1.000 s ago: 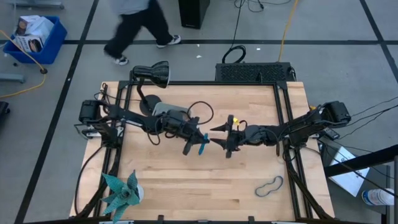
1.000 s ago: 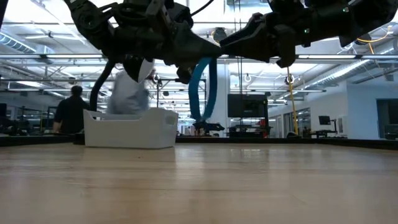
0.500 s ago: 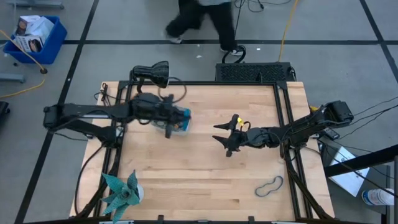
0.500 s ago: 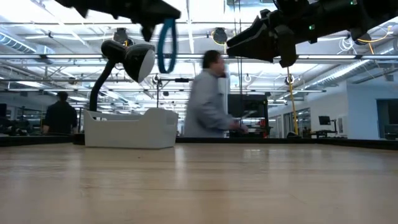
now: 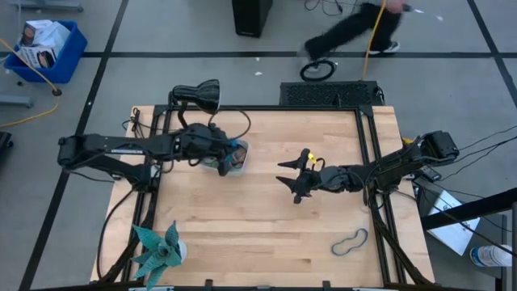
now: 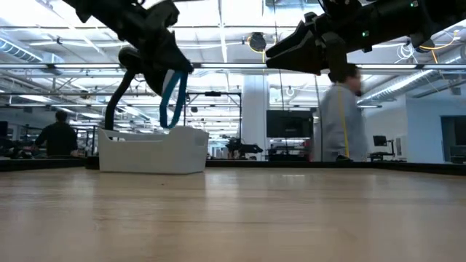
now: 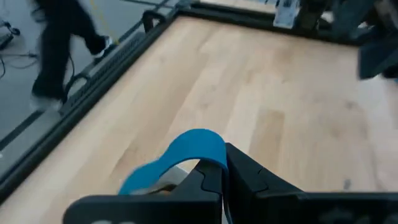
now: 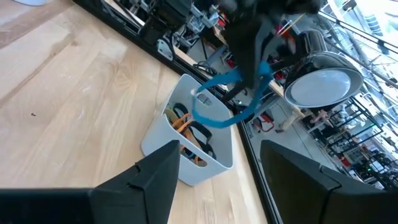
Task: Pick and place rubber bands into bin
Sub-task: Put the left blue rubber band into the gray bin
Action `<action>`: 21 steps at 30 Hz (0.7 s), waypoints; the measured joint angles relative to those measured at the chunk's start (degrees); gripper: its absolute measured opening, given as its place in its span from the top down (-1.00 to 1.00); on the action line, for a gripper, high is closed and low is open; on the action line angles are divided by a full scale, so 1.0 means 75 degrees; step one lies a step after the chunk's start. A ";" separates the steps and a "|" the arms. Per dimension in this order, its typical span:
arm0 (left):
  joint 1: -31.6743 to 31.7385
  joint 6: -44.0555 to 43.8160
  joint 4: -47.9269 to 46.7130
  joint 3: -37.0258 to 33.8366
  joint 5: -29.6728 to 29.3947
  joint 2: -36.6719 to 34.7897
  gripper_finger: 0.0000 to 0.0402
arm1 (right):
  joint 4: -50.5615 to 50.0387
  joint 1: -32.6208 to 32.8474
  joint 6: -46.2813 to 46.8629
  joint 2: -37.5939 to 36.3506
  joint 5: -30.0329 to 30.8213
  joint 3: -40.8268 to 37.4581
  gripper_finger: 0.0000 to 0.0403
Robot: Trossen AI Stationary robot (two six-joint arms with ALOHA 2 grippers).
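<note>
I use the bin as my landmark, and I go from the left. My left claw hangs directly above the bin, clenched on a blue rubber band. I hold it there so the loop hangs free over the opening; in the low view its lower end reaches about the level of the rim, so I judge that a release here lets it fall inside and not on the counter. In the right wrist view the bin already holds some bands, orange and dark ones, lying against its wall.

To the right of the bin, well apart from it, my right claw waits above the counter with its fingers spread and nothing between them. I keep it back so the two arms do not meet over the bin.

Far to the right of the bin, near the front edge of the counter, one dark band lies flat. I think this one is the next to collect.
</note>
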 joint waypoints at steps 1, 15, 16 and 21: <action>0.0018 -0.0031 0.0031 -0.0016 -0.0041 0.0129 0.98 | 0.0005 0.0000 0.0000 0.0000 0.0000 0.0000 -0.08; 0.0428 -0.0696 0.0022 -0.0041 -0.0116 0.2240 0.94 | -0.0001 0.0000 0.0059 0.0000 0.0000 0.0000 -0.07; 0.0452 -0.0716 0.0027 -0.0042 -0.0111 0.2369 0.95 | -0.0001 0.0000 0.0082 0.0000 0.0000 0.0000 -0.07; 0.0532 -0.0791 0.0140 -0.0043 -0.0107 0.2842 0.94 | -0.0001 0.0000 0.0111 0.0000 -0.0003 0.0000 -0.09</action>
